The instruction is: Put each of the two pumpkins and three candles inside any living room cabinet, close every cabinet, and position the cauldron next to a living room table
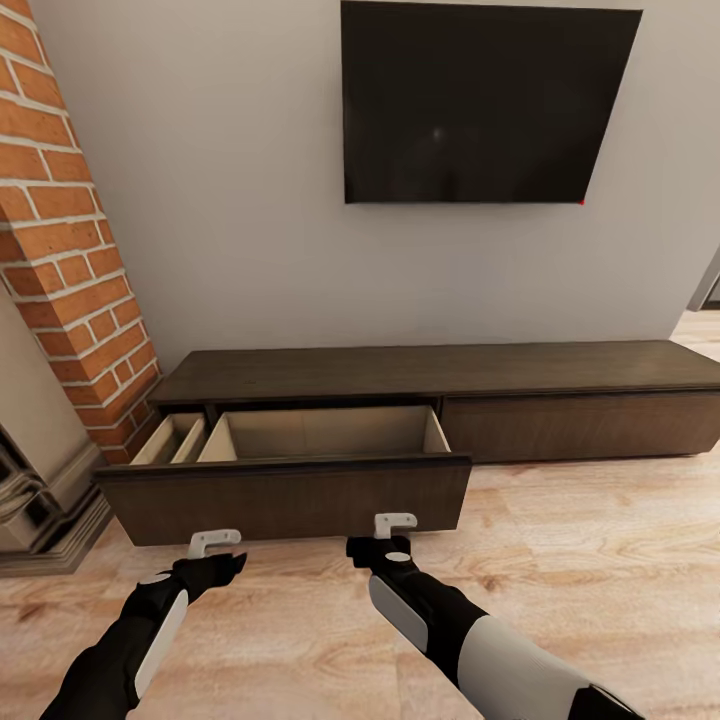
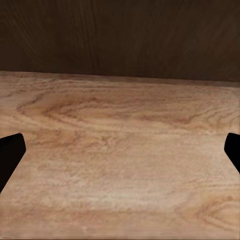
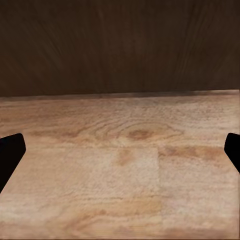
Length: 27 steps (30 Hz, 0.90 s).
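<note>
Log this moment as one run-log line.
cabinet: left drawer pulled out, looks empty, right front shut | left tool: open, empty, before drawer | right tool: open, empty, before drawer

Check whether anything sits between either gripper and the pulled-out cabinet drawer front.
Nothing visible does. The left gripper and right gripper hover just before the open drawer front of the cabinet, with bare wood floor below. Both grippers are open and empty.

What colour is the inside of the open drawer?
Light beige-tan, paler than the dark-brown cabinet around the drawer. The head view shows it best.
</note>
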Available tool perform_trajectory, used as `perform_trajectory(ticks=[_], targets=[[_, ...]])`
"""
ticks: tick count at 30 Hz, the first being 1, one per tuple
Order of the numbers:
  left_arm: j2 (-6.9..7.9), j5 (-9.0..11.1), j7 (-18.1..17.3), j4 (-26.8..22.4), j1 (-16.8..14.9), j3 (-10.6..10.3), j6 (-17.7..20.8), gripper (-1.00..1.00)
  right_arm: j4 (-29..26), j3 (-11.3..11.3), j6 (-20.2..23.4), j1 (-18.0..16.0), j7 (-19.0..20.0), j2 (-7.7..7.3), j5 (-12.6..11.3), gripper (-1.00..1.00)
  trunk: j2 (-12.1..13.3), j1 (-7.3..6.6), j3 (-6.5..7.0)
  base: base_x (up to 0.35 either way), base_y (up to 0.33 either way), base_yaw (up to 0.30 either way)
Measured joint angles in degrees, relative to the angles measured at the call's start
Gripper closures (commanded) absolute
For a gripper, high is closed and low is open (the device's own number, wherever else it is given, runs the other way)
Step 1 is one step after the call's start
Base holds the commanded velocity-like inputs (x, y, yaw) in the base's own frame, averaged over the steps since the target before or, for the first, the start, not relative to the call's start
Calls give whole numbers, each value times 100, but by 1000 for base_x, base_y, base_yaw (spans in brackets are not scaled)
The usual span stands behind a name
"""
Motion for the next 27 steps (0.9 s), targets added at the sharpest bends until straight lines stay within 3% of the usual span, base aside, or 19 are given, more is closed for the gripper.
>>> perform_trajectory(ticks=[4,17,27], targets=[[-6,0,-15,2,0,-12,14,-100,15,-2,-23,-16,-2,-2,10,-100,0,0,0,-1,0,0],[18,-5,-38,-47,4,-43,-137,-100,29,-6,-425,-3,-65,-48,419,-100,0,0,0,0,0,0],[-22,-14,-32,207,26,-43,-458,-100,-62,-17,-731,52,-56,-235,756,-100,0,0,0,0,0,0]])
